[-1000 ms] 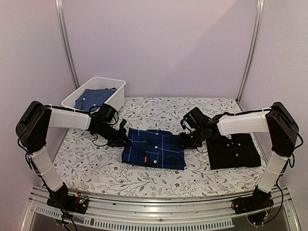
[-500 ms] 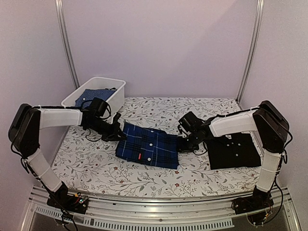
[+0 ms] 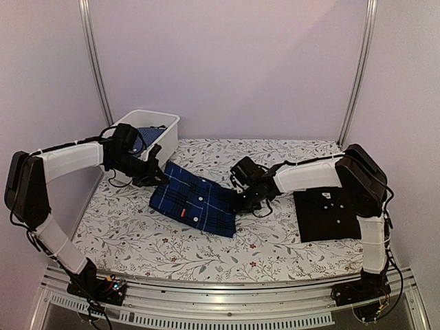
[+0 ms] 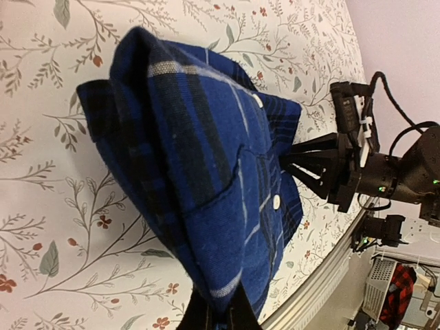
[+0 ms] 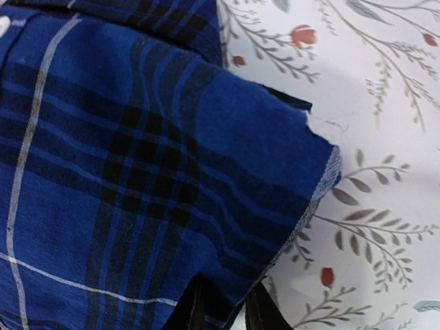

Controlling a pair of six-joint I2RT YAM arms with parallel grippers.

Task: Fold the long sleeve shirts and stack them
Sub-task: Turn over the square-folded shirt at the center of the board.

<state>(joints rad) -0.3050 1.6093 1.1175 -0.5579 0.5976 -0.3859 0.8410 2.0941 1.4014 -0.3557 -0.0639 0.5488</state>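
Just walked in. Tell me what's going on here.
Both arms are handling the folded plaid shirt in the middle. The left gripper is shut on its left edge and the right gripper is part open at its right edge, and it seems partly raised off the table. The black shirt lies folded on the right, untouched. A white bin at the far left holds more blue cloth.

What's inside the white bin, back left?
A piece of blue cloth lies in the white bin. The left arm crosses in front of the bin and covers most of the cloth, so whatever lies beneath it cannot be seen.
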